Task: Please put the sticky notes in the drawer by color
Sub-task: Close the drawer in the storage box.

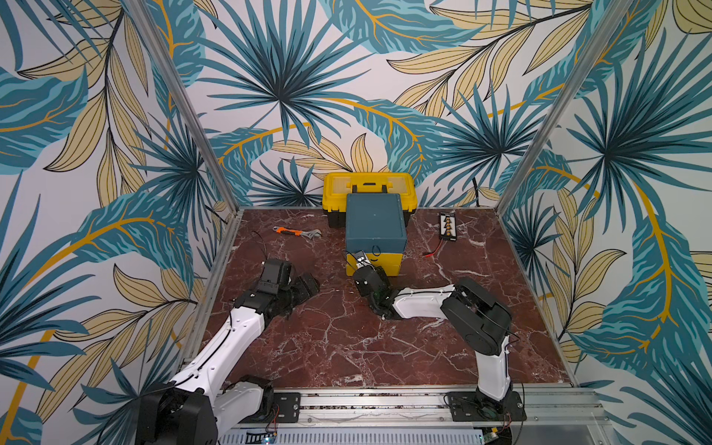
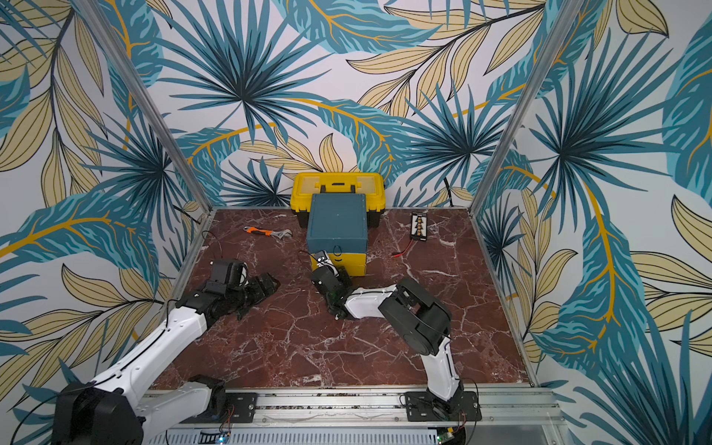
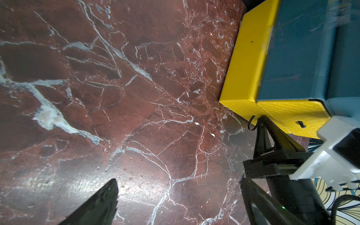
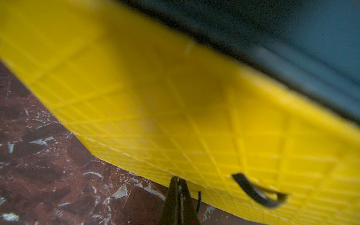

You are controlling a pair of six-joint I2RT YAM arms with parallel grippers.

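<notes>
The drawer (image 1: 375,221) is a small chest with a dark teal top and yellow lower fronts (image 1: 389,264), standing at the back middle of the marble table. All its fronts look pushed in. No sticky notes show in any view. My right gripper (image 3: 261,119) is shut, with its tip (image 4: 177,180) against the lowest yellow front near the table. A thin black cord loop (image 4: 199,200) hangs just beside the tip, and a second pull (image 4: 259,194) sits higher on the front. My left gripper (image 1: 304,287) hovers low, left of the chest. It is open (image 3: 179,187) with only bare marble between its fingers.
A yellow toolbox (image 1: 369,188) with a black handle stands right behind the chest against the back wall. An orange-handled wrench (image 1: 296,232) lies at the back left. A black board (image 1: 448,226) with red and black wires (image 1: 433,250) lies at the back right.
</notes>
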